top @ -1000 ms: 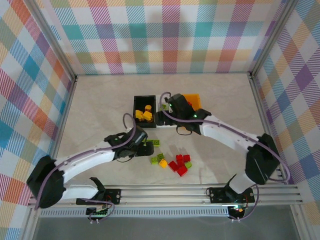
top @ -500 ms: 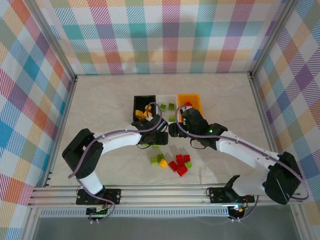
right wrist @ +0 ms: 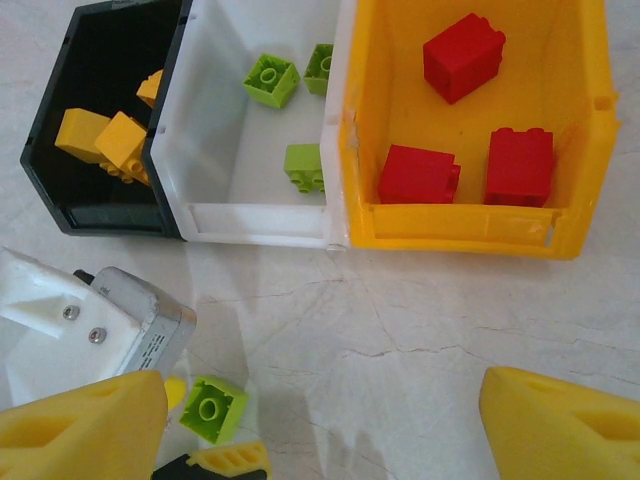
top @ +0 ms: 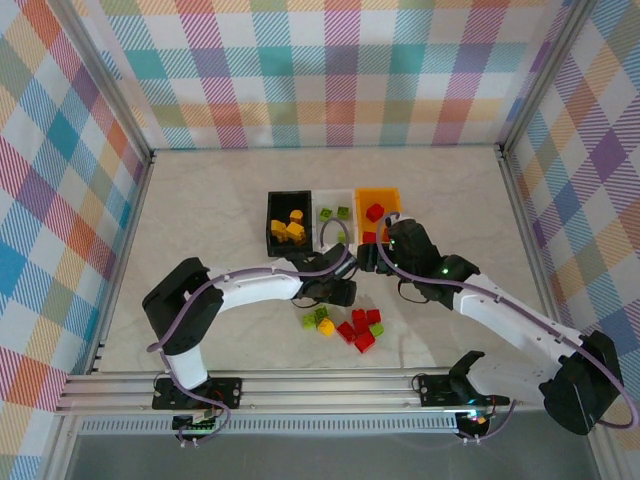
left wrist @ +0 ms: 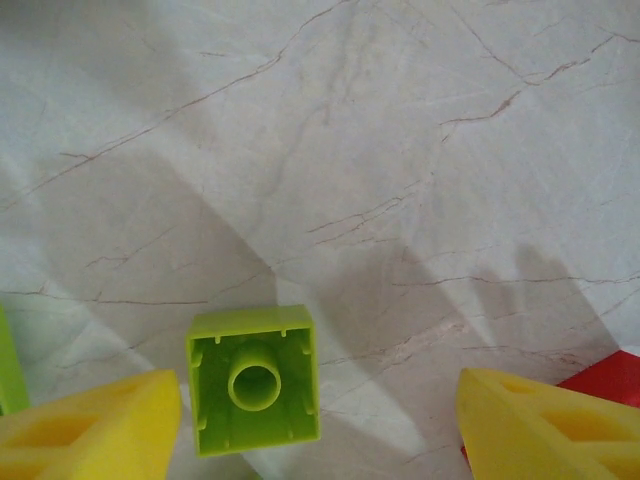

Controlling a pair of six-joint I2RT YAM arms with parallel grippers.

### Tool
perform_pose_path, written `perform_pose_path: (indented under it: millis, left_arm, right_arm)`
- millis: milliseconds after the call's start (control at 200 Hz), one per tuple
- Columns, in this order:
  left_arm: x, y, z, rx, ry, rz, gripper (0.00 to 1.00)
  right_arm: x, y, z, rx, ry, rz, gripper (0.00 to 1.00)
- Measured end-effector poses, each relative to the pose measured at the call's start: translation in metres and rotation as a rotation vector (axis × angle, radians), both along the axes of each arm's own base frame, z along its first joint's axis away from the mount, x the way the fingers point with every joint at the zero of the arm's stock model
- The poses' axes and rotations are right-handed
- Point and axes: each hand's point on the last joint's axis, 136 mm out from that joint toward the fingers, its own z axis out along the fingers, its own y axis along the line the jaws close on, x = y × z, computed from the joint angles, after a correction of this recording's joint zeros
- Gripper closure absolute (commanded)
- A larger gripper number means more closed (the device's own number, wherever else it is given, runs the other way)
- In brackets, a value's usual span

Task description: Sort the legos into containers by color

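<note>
Three containers stand side by side: the black bin point(top: 288, 222) point(right wrist: 100, 120) holds yellow legos point(right wrist: 100, 140), the white bin point(top: 335, 220) point(right wrist: 250, 215) holds green legos point(right wrist: 271, 79), and the orange bin point(top: 380, 205) point(right wrist: 450, 235) holds three red legos point(right wrist: 418, 175). A loose pile of red legos point(top: 358, 328), green and yellow ones lies in front. My left gripper point(top: 338, 293) point(left wrist: 320, 430) is open around an upturned green lego point(left wrist: 253, 380) point(right wrist: 213, 408) that lies on the table against the left finger. My right gripper point(top: 368, 258) point(right wrist: 320, 430) is open over bare table just in front of the bins.
The two wrists are close together in front of the white bin; the left gripper's housing point(right wrist: 100, 320) sits at my right gripper's left finger. A red lego point(left wrist: 610, 378) lies just beyond the left gripper's right finger. Checked walls enclose the marble table point(top: 200, 220).
My left gripper has swung right to the green lego near the pile and its jaws have narrowed. My right gripper has drawn back from over the bins toward the near side.
</note>
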Motion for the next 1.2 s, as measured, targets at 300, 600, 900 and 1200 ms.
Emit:
perform_pose_path:
  millis: [300,600,900,1200]
  left_arm:
    - [0.006,0.01,-0.028,0.119,0.01,0.01,0.46]
    - [0.009,0.012,-0.029,0.143,-0.007,0.004,0.67]
    - [0.05,0.016,0.041,0.025,-0.111,0.092,0.68]
    - [0.169,0.0,0.101,-0.1,-0.246,0.239,0.64]
  right_arm:
    - [-0.002,-0.01,-0.012,-0.023,0.024,-0.033,0.18]
    - [-0.006,-0.015,-0.004,-0.006,0.002,-0.042,0.18]
    - [-0.009,-0.021,-0.001,0.012,-0.008,-0.058,0.17]
    - [-0.012,-0.026,-0.011,0.003,0.02,-0.074,0.17]
